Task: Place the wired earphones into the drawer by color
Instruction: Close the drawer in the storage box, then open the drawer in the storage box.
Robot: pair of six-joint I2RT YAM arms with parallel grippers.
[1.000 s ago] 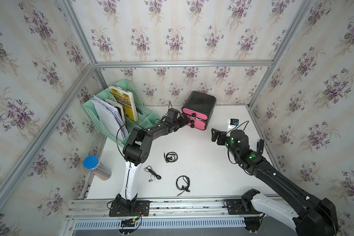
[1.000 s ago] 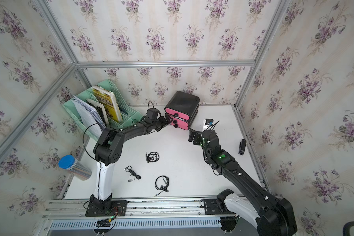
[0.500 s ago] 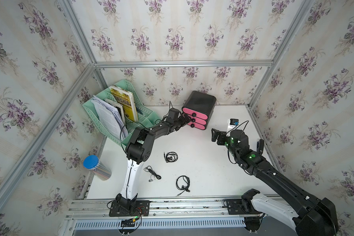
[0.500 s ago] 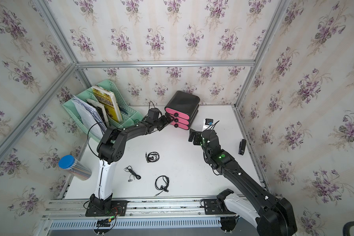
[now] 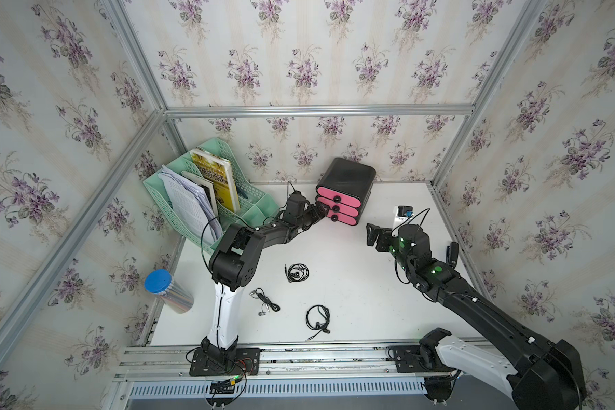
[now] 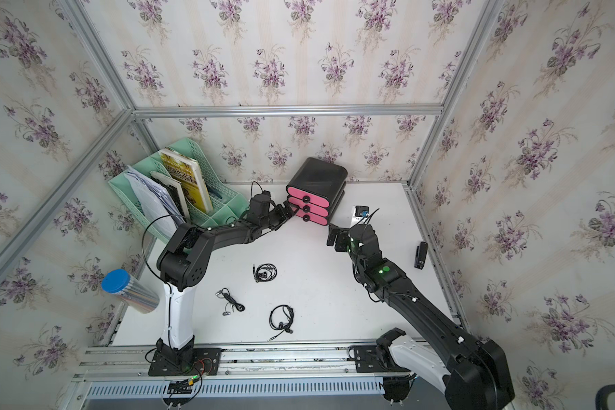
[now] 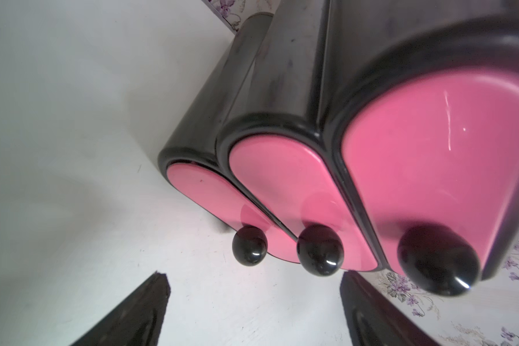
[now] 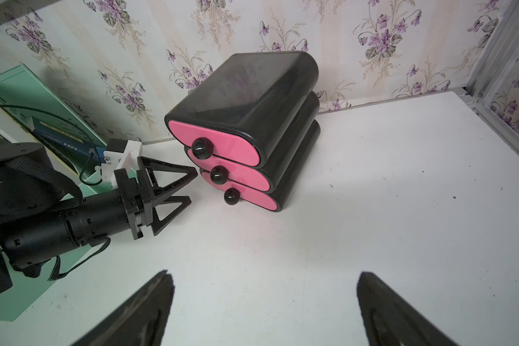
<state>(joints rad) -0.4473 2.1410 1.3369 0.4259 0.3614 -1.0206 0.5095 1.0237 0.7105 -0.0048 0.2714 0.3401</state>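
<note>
Now the left hand (image 8: 193,185), fingers apart, is held just left of the drawer (image 8: 246,119), its knobs (image 8: 218,174) faced; the right hand (image 5: 372,236), equally spread, is seen farther right. Three black earphones (image 5: 297,272) are seen nearer on the table (image 5: 370,301).

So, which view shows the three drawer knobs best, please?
The left wrist view: the knobs fill it, close up. The right wrist view shows all three smaller; in both top views they are tiny dots.
</note>
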